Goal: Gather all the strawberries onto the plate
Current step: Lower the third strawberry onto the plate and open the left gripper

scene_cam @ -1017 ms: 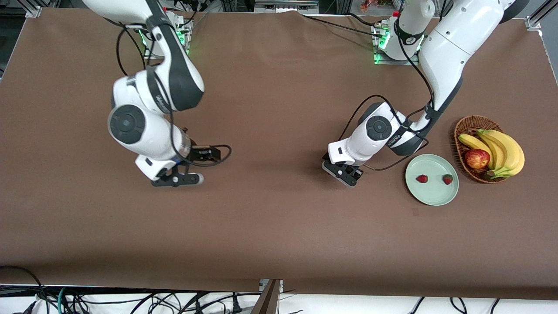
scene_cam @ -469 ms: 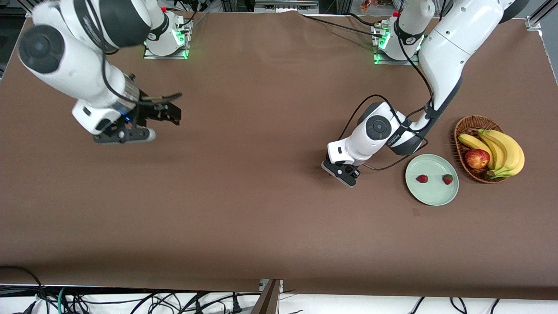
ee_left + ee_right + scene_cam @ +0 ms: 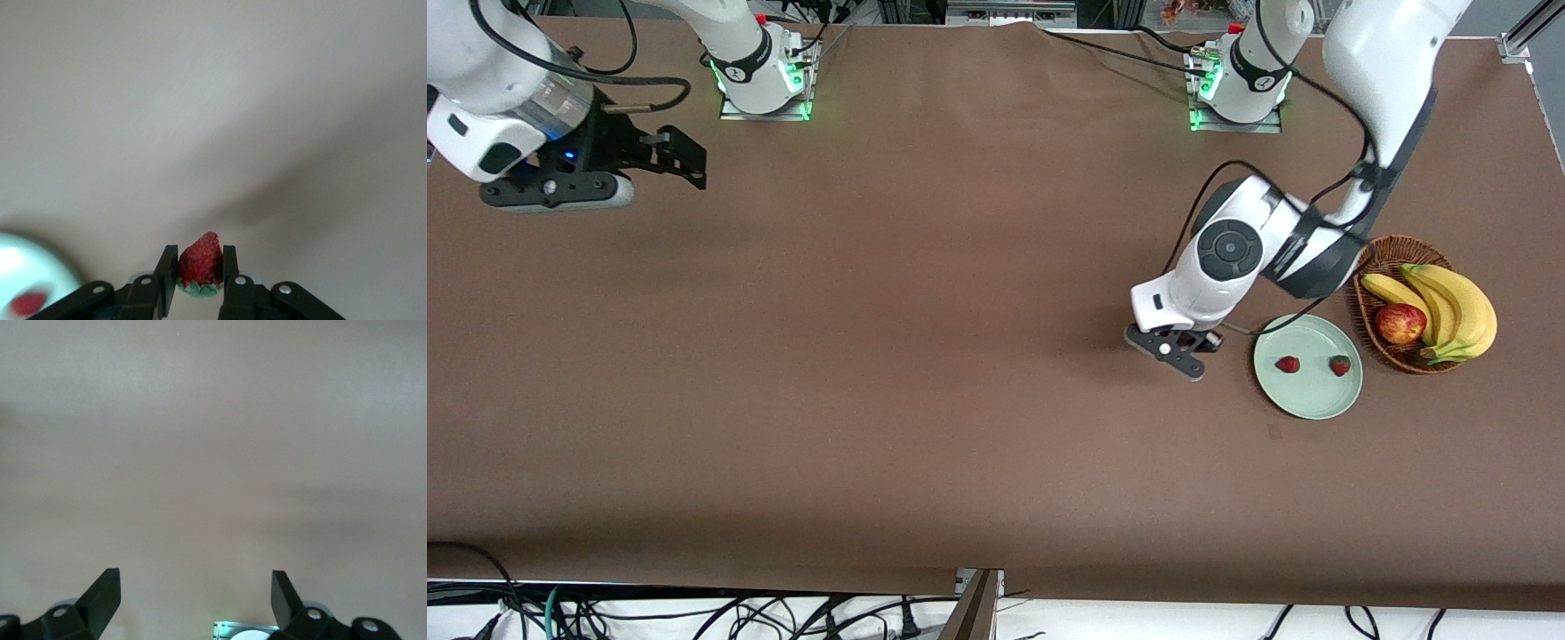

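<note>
A: So, where is the third strawberry (image 3: 201, 261) now?

B: It is between the fingers (image 3: 165, 267) of the left gripper (image 3: 1181, 348), which are clamped on its two sides. In the left wrist view its long axis runs away from the gripper: the red tip points outward and the green cap sits deep between the fingers.

A: And where is this gripper?

B: It is in the air over the bare brown counter (image 3: 960, 356), just beside the rim of the plate (image 3: 1308, 394), on the side toward the right arm's end. It is not over the plate.

A: What lies on the plate?

B: Two strawberries, one (image 3: 1287, 364) near the middle and the other one (image 3: 1340, 365) closer to the basket (image 3: 1380, 262). They are apart from each other. I cannot tell which way they point.

A: And the basket?

B: It stands just beside the plate, toward the left arm's end, and holds bananas (image 3: 1449, 302) and an apple (image 3: 1400, 324).

A: What about the right arm?

B: It is moving up and away from the plate. The right gripper (image 3: 560, 188) is over the counter's corner near its own base, with fingers (image 3: 103, 595) wide apart and nothing between them.
</note>
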Available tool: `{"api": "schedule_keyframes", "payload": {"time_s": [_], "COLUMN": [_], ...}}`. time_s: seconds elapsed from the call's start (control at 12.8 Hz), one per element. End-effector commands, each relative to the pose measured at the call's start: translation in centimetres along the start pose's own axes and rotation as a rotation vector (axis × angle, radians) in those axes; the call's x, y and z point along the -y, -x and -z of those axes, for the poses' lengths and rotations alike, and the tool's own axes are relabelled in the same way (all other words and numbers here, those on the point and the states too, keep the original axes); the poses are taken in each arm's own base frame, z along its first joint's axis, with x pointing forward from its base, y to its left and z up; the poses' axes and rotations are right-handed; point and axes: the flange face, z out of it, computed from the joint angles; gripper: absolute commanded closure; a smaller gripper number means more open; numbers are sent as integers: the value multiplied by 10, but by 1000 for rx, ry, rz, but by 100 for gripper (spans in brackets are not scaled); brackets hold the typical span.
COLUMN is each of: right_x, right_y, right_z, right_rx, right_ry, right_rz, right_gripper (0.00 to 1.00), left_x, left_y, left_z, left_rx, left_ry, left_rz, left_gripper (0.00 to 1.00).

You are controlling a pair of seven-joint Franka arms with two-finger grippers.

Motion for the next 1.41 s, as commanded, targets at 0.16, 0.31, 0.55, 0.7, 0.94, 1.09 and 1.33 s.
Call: {"api": "schedule_keyframes", "payload": {"time_s": [0.16, 0.31, 0.55, 0.7, 0.94, 1.09, 1.33], "right_x": [-27, -33, -36, -40, -43, -42, -47], "right_y": [1, 0, 0, 0, -1, -4, -9], "right_z": [-4, -3, -3, -3, -3, -2, -1], "right_rx": [7, 2, 1, 1, -3, -7, -21], "right_ry": [8, 9, 13, 13, 29, 34, 69], "right_rz": [34, 31, 32, 27, 25, 27, 24], "right_gripper": [1, 1, 1, 1, 1, 1, 1], "left_x": [129, 180, 231, 239, 236, 240, 241], "left_y": [46, 69, 99, 103, 100, 103, 104], "left_z": [10, -19, -90, -124, -124, -118, -94], "left_rx": [112, 114, 78, 32, 2, -2, -35], "left_ry": [33, 89, 185, 247, 276, 273, 294], "left_rz": [-249, -326, -367, -399, -418, -430, -396], "left_gripper": [100, 100, 95, 80, 0, 0, 0]}}
